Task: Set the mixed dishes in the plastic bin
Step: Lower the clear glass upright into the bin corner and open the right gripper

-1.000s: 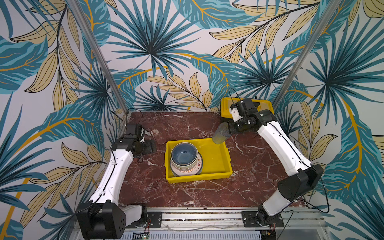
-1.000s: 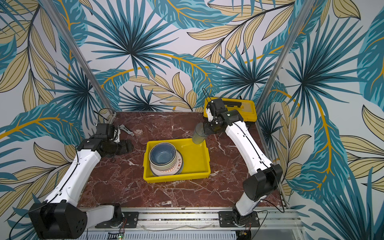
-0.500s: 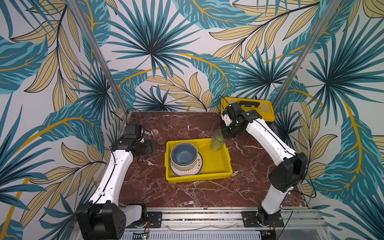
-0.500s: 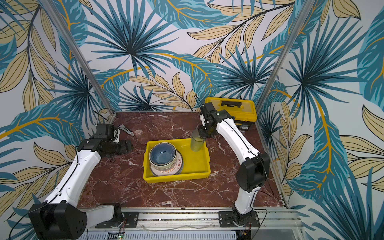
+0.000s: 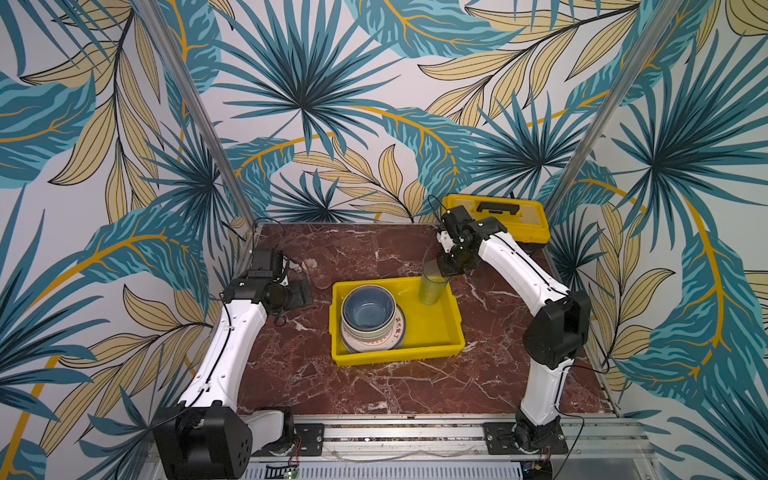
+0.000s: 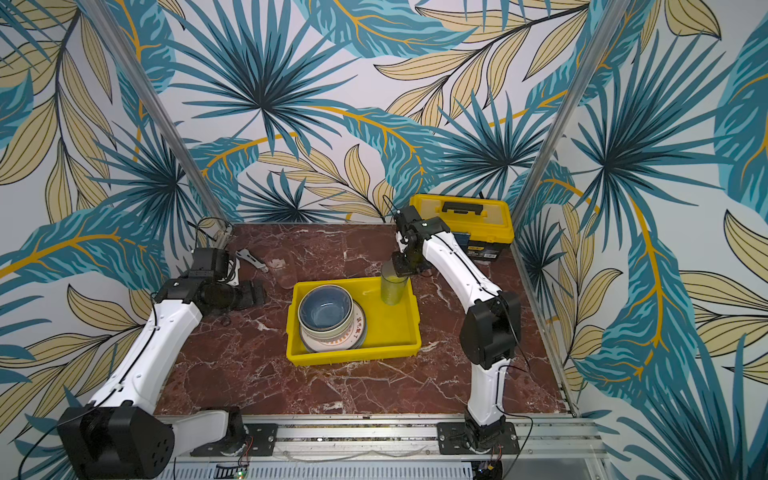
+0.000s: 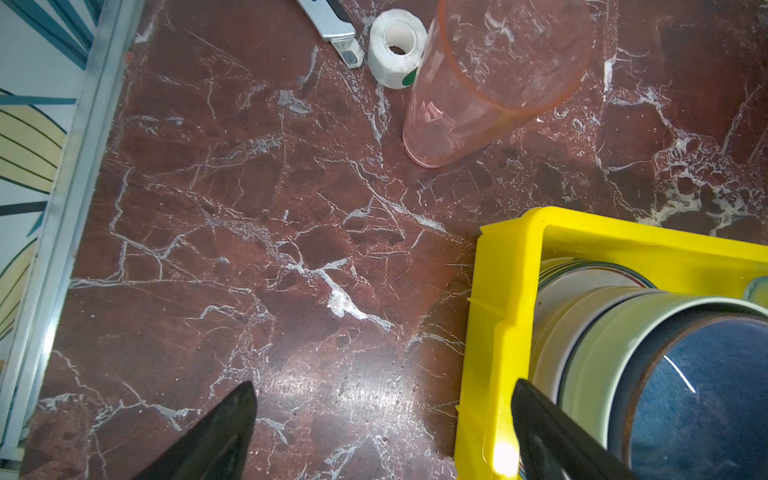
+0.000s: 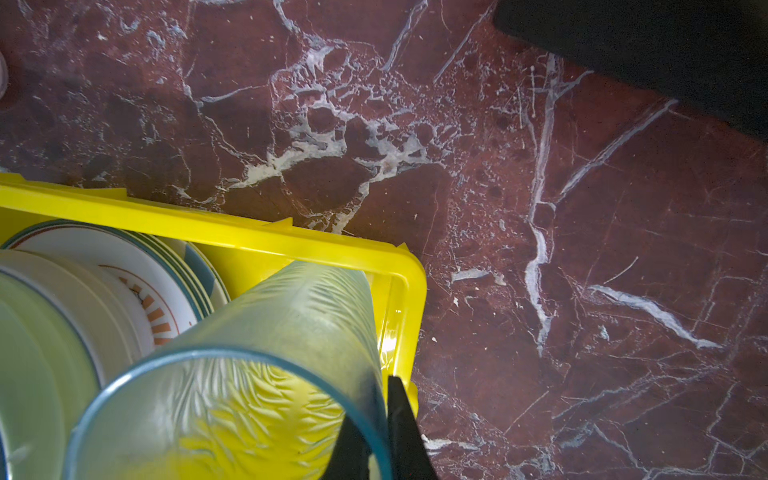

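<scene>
Blue-tinted tumbler (image 5: pixel 433 286): upright in yellow bin (image 5: pixel 395 359) far-right corner, base looks near floor. Right gripper (image 8: pixel 376 436) pinches rim wall, one finger inside. Likely light, stiff, slick plastic; rim grip suits. Bowl-and-plate stack (image 5: pixel 368 311) fills bin's left half. Pink tumbler (image 7: pixel 490 83) outside bin's far-left corner. Left gripper (image 7: pixel 384 386) spread, empty, beside bin's left wall.

There were one pink tumbler (image 7: pixel 490 95), one green tumbler (image 5: pixel 433 289), one bin (image 5: pixel 395 359), one toolbox (image 5: pixel 528 224), one tape roll (image 7: pixel 382 62), one metal tool (image 7: pixel 332 20).
</scene>
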